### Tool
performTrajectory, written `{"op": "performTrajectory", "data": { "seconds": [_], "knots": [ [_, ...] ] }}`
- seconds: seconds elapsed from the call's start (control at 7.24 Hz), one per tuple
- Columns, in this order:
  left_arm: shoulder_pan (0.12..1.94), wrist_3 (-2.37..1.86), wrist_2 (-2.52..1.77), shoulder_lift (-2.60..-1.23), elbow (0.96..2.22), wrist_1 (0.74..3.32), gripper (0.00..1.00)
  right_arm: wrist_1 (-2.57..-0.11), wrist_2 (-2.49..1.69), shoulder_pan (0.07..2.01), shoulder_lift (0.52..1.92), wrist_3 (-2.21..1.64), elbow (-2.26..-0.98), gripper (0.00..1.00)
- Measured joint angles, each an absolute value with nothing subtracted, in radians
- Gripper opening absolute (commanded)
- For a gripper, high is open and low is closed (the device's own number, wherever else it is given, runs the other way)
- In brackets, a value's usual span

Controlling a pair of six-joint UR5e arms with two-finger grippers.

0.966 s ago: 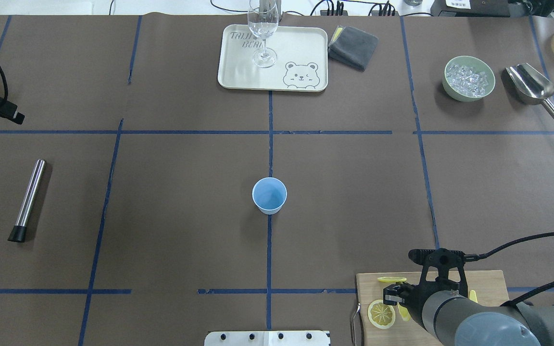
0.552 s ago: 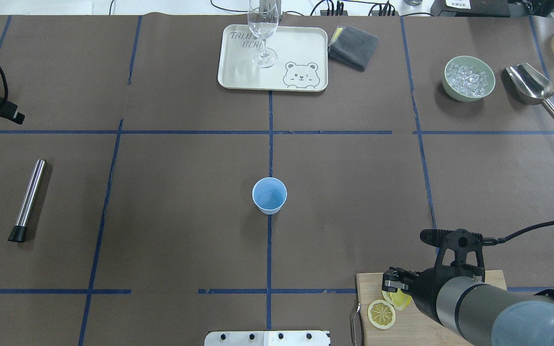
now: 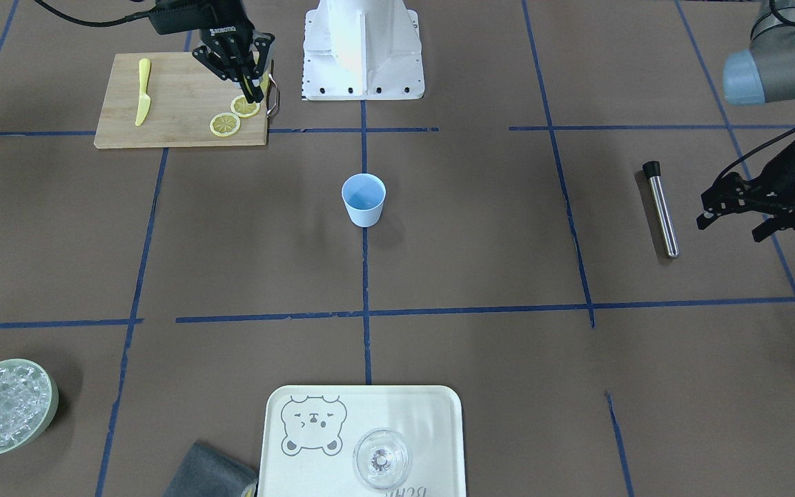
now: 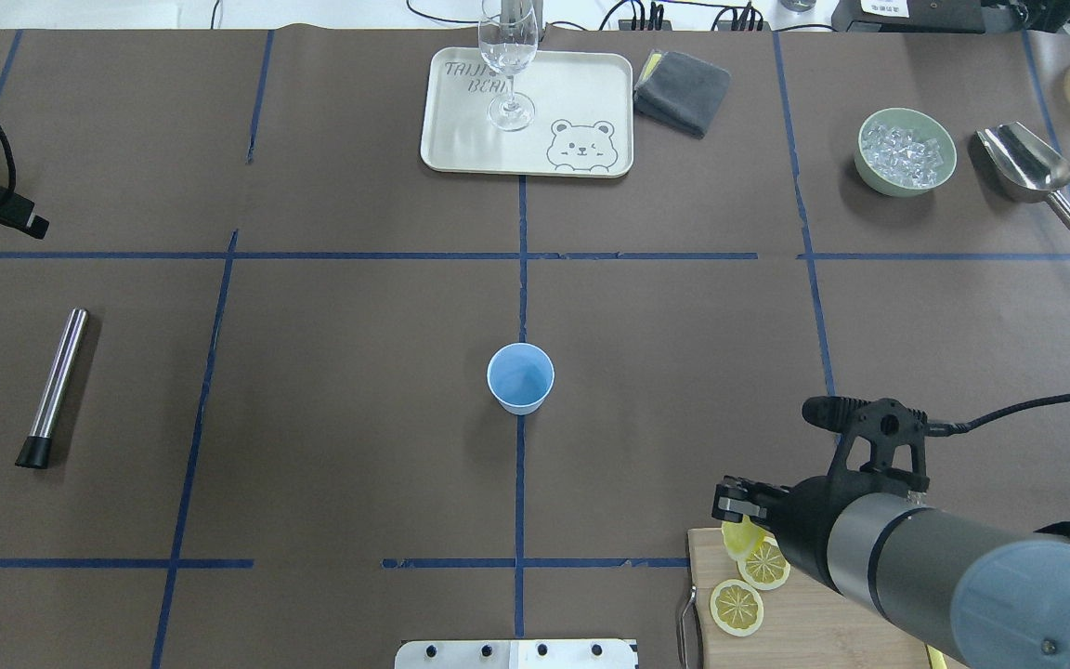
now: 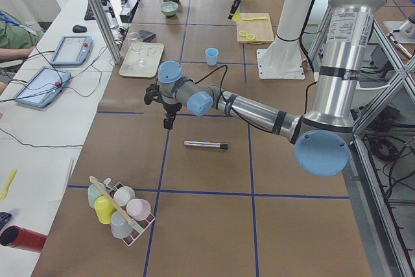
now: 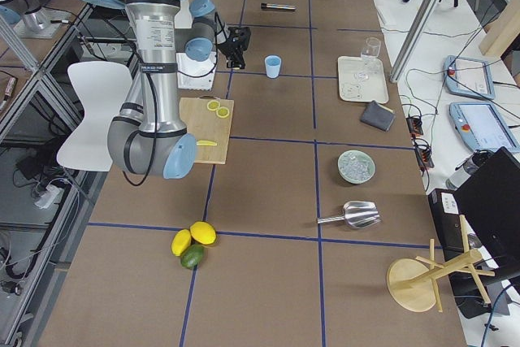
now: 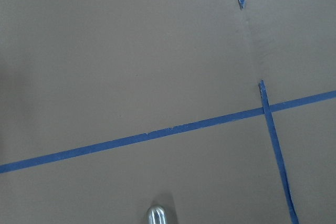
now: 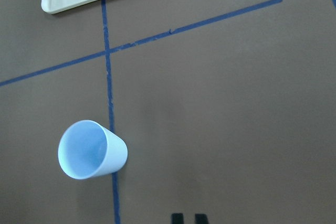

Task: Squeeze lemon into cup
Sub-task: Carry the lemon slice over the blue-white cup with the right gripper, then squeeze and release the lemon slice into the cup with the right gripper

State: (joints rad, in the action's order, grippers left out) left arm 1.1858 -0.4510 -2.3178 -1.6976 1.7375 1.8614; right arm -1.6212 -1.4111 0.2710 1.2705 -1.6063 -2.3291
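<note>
Your table [image 4: 358, 325] is brown paper with a blue tape grid. The side views show a white bench with tablets on the operators' side and aluminium frame posts. The lemon [image 4: 737, 540] is a thin yellow-rimmed slice, seen edge-on, pinched in the right gripper [image 4: 736, 517] above the cup-side end of the wooden cutting board [image 3: 177, 96]. The fingers are clamped on it, with the tips nearly together in the right wrist view. Two matching slices [image 4: 764, 564] lie flat on the board, pale segmented faces up, with a yellow knife [image 3: 142, 91] further along. The cup [image 4: 520, 377] is light blue, upright, on the centre tape line and well apart from the board. The left gripper [image 5: 168, 121] hovers near the steel tube [image 5: 205, 144]; its jaws stand wide open. Writing: the tray [image 4: 581, 84] has a bear drawing and "TRIJI…" over "BEA…", the rest hidden behind the wine glass [image 4: 509, 56]. The right gripper body reads "ROBOTIQ".
</note>
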Motion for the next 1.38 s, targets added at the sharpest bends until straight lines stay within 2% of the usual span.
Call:
{"op": "performTrajectory", "data": {
  "seconds": [0.14, 0.41, 0.83, 1.1, 1.38],
  "knots": [
    [1.186, -0.451, -2.318, -1.698, 1.737, 1.862, 1.00, -1.695, -1.444, 0.320, 1.151, -1.597, -2.253, 0.00],
    [1.186, -0.450, -2.318, -1.698, 1.737, 1.862, 1.00, -1.717, -1.464, 0.377, 0.997, -1.556, -2.081, 0.00],
    [1.186, -0.449, -2.318, -1.698, 1.734, 1.862, 1.00, -1.558, -1.463, 0.409, 0.831, -1.545, -1.777, 0.00],
    [1.186, -0.448, -2.318, -1.698, 1.733, 1.862, 1.00, -1.530, -1.467, 0.410, 0.796, -1.545, -1.703, 0.00],
    [1.186, -0.448, -2.318, -1.698, 1.731, 1.862, 1.00, -1.543, -1.491, 0.406, 0.798, -1.545, -1.687, 0.00]
  ]
}}
